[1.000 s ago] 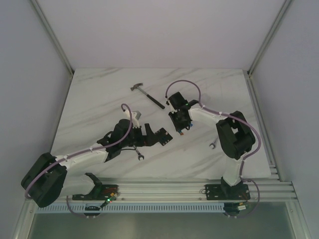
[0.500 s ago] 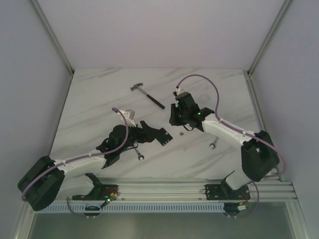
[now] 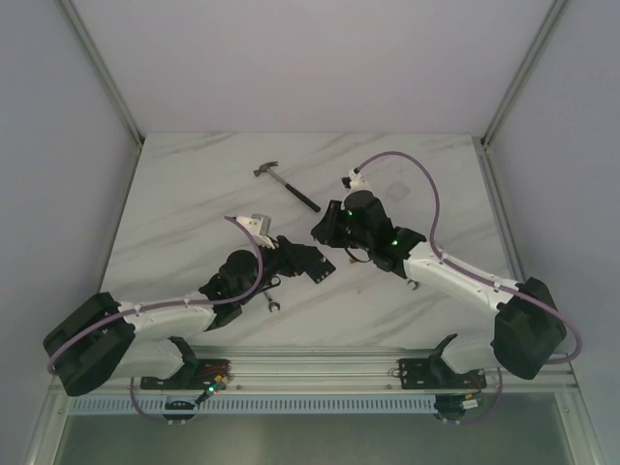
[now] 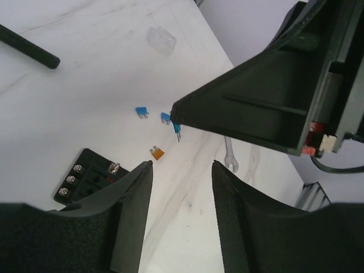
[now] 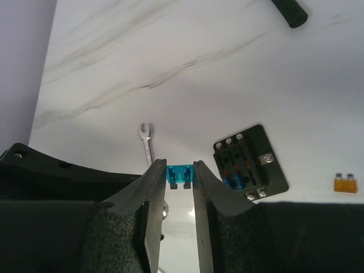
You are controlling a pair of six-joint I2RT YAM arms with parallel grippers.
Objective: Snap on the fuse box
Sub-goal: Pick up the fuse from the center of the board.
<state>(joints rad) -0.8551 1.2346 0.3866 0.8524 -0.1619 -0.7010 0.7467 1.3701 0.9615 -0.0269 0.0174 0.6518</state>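
Note:
The fuse box (image 5: 250, 162) is a small black square block lying flat on the marble table, with blue fuses seated in its near slots. It also shows in the left wrist view (image 4: 79, 176), partly hidden behind my left finger, and in the top view (image 3: 312, 258). My right gripper (image 5: 180, 166) is shut on a blue fuse (image 5: 181, 175), held above the table just behind the box. My left gripper (image 4: 182, 165) is open and empty, well above the table beside the box. The top view shows the right gripper (image 3: 325, 230) and the left gripper (image 3: 320, 268).
Two blue fuses (image 4: 141, 112) and an orange fuse (image 4: 157, 152) lie loose on the table. One small wrench (image 5: 147, 142) lies near the left arm, another (image 4: 230, 159) further right. A hammer (image 3: 288, 187) lies at the back. A clear plastic piece (image 4: 162, 40) lies beyond the fuses.
My right arm has stretched out and swung its gripper left, toward the fuse box. My left arm has shifted slightly right and stayed by the box.

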